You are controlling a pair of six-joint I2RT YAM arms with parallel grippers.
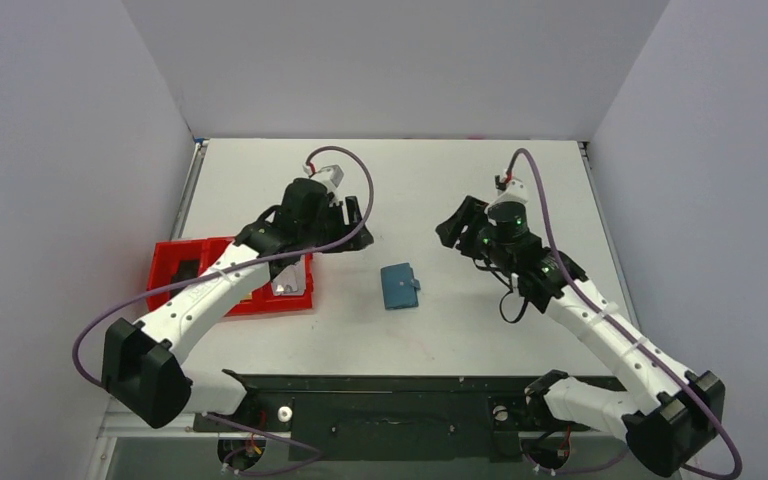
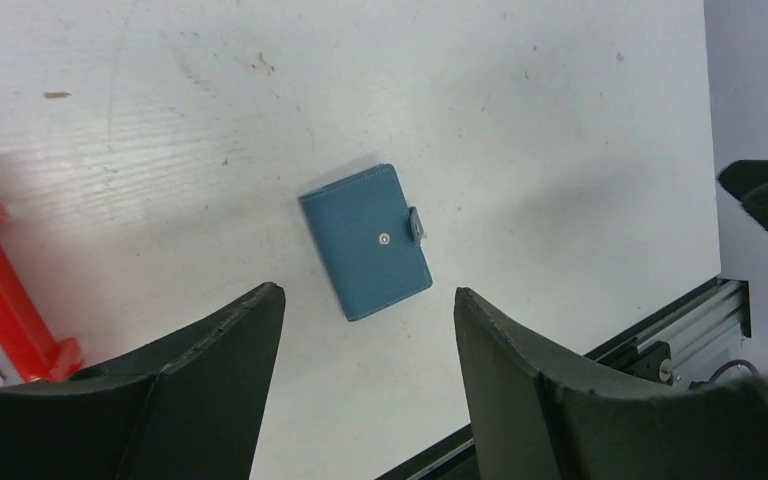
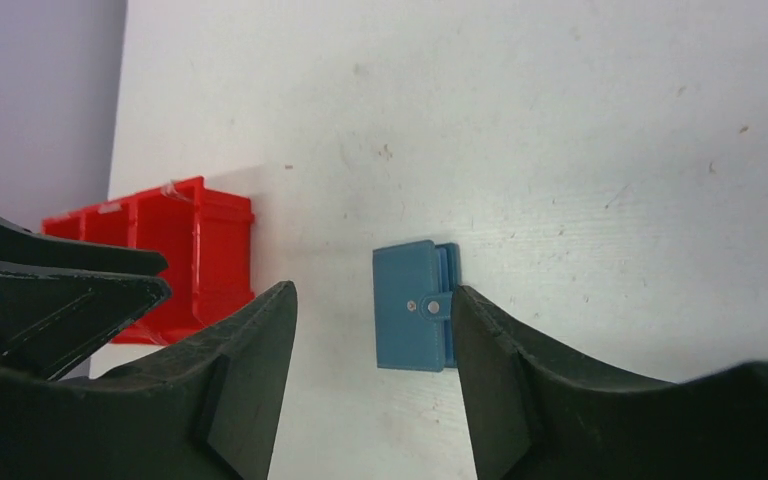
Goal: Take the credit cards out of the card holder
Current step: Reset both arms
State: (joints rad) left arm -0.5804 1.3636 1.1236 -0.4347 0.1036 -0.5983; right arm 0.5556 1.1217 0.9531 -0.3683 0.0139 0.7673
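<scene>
Nothing here can be read: no words, brands or numbers. The card holder (image 2: 365,242) is plain blue with a bare metal snap. A scrap of label by the tray (image 2: 8,300) is cut off and illegible.

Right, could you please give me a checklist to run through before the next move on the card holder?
1. The card holder lies flat on the table, nothing touching it: ok.
2. Holder opened: not ok, its tab is unsnapped but the cover is still shut.
3. The left gripper open and empty: ok.
4. The right gripper open and empty: ok.
5. The credit cards inside: cannot tell, none visible.
6. The red tray apart from the holder: ok.
</scene>
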